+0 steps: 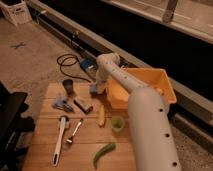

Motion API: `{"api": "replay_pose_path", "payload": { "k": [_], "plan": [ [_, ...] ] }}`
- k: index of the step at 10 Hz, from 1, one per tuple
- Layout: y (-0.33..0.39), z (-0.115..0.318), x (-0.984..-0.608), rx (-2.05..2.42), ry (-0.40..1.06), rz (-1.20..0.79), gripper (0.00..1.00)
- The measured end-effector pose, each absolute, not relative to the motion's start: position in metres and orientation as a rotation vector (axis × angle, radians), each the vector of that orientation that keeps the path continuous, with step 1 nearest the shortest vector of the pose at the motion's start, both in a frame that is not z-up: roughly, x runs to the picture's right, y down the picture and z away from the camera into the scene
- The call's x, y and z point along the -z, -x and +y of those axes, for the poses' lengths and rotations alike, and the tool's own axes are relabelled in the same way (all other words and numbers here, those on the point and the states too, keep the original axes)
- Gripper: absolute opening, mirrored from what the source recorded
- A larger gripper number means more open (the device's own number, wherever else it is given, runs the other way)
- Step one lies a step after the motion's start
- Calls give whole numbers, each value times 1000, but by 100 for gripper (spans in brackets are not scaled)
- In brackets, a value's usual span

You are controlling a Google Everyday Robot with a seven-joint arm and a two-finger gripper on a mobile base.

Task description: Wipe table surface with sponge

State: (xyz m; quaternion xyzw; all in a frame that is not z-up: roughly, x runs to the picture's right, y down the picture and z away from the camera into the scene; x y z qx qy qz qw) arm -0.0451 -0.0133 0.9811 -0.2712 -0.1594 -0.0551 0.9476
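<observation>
You can't make out the gripper [96, 88] at the far desk edge: the white arm [131, 95] covers it, and the blue sponge [93, 89] barely shows beside it.

White arm [135, 100] reaching forward and down, elbow bent, pincer [96, 89] low at its far end

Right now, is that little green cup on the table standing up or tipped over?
Upright. The green cup shows its round open rim facing up, on the wooden table. The gripper is farther back, at the blue sponge.
</observation>
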Motion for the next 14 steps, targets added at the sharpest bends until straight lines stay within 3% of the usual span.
{"api": "replay_pose_path", "payload": {
  "k": [4,10,14],
  "plan": [
    [90,-27,-986,163,529,-379,0],
    [78,14,-944,164,558,-388,0],
    [57,-3,-958,166,571,-325,0]
  ]
}}
